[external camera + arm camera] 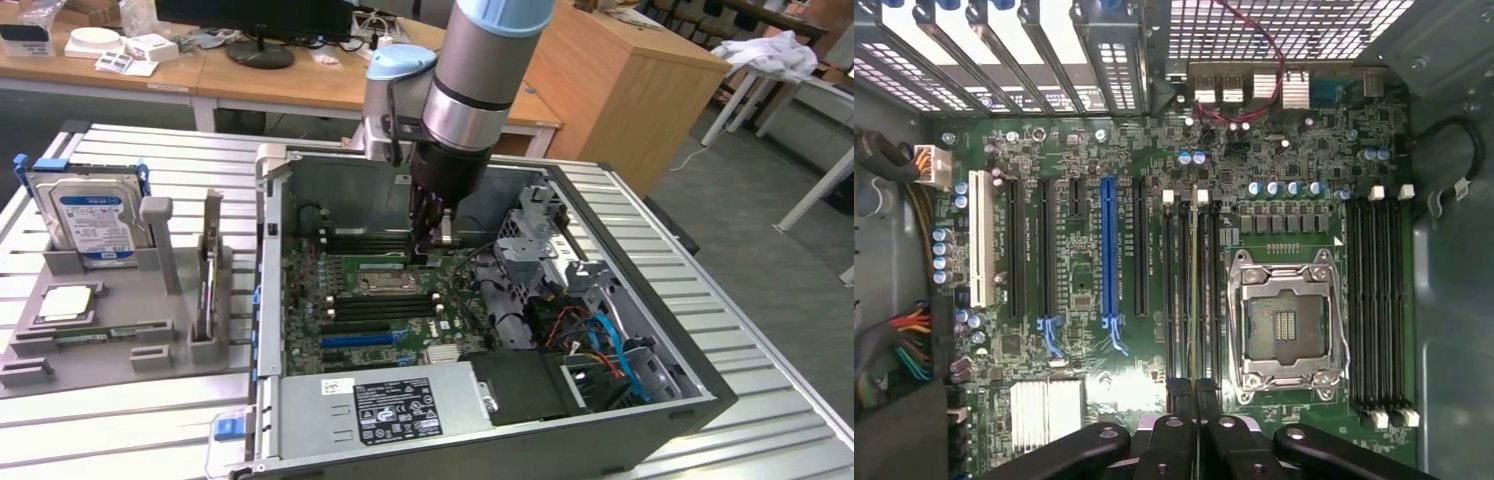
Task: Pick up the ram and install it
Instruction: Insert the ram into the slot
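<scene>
The ram (pixel 1194 300) is a thin green stick, seen edge on. It stands in line with the long black slots (pixel 1172 300), just beside the silver chip socket (pixel 1286 322) on the green board (pixel 1084 290). I cannot tell if it sits in a slot. My tool (pixel 1194 392) is closed on the ram, down inside the open computer case (pixel 641 420) on the bench (pixel 134 440).

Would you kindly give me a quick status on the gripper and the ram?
Gripper shut on the ram. Ram edge-on along the memory slots beside the CPU socket; seating unclear. No cables across those slots.
</scene>
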